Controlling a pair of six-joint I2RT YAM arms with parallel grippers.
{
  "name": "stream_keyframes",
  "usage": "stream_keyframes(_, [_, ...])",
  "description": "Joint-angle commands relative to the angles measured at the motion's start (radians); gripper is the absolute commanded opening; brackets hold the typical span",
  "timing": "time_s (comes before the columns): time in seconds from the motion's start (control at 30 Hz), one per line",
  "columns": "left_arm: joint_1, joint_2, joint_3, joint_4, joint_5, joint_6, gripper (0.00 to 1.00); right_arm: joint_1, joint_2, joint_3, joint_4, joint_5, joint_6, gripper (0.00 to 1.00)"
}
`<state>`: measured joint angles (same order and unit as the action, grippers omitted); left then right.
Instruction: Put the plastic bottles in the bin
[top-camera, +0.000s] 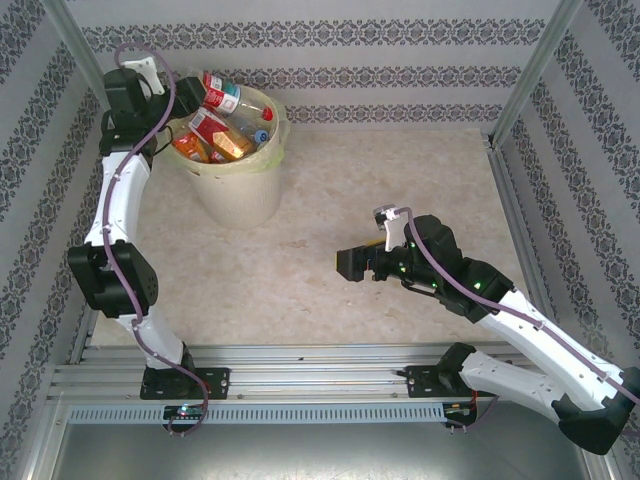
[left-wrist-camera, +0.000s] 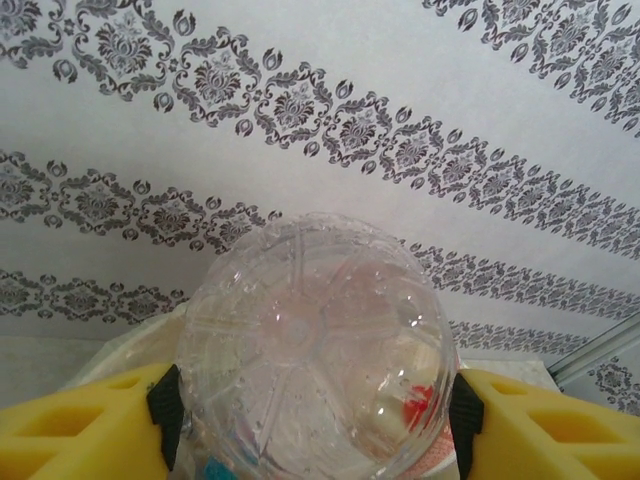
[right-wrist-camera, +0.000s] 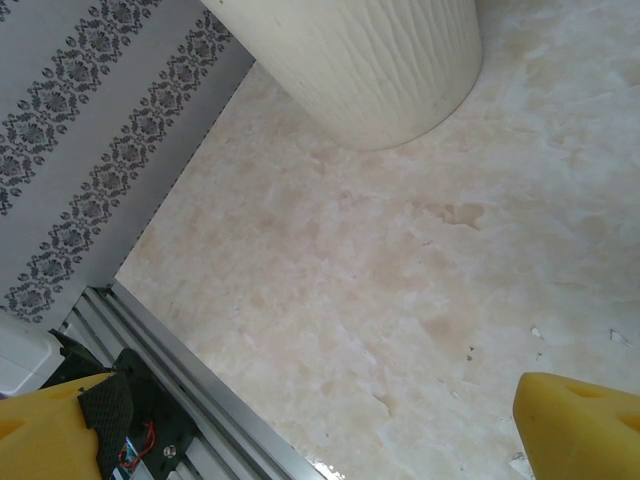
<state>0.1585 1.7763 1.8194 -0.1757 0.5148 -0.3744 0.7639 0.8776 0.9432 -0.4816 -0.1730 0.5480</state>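
Between the left gripper's (left-wrist-camera: 315, 415) opening fingers (left-wrist-camera: 80, 420), a clear bottle (left-wrist-camera: 315, 330) hangs over the bin (top-camera: 240, 190) just below; a clean drop means clearing the rim before release, while the right gripper (top-camera: 362, 265) gapes empty

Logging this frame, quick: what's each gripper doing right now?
Left gripper: releasing a clear plastic bottle.
Right gripper: open, holding nothing.

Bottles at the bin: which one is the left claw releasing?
The red-labelled bottle at the far rim of the bin. It is being released by the left claw above the pile. The other bottles lie loose inside.
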Motion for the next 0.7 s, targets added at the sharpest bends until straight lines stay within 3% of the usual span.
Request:
stream_keyframes(0.0, [0.003,-0.046,-0.02,-0.071,-0.015,0.019,0.77,0.004,-0.009,-0.007,0.013,-0.011,0.004,0.98])
stream_keyframes(0.4, [0.009,-0.068,-0.02,-0.071,-0.023,0.007,0.99,0.004,-0.014,-0.005,0.011,-0.01,0.005,0.98])
stream_keyframes(0.67, [0.004,-0.204,-0.132,-0.044,0.009,0.084,1.0,0.005,0.012,0.04,-0.011,0.037,-0.06,0.98])
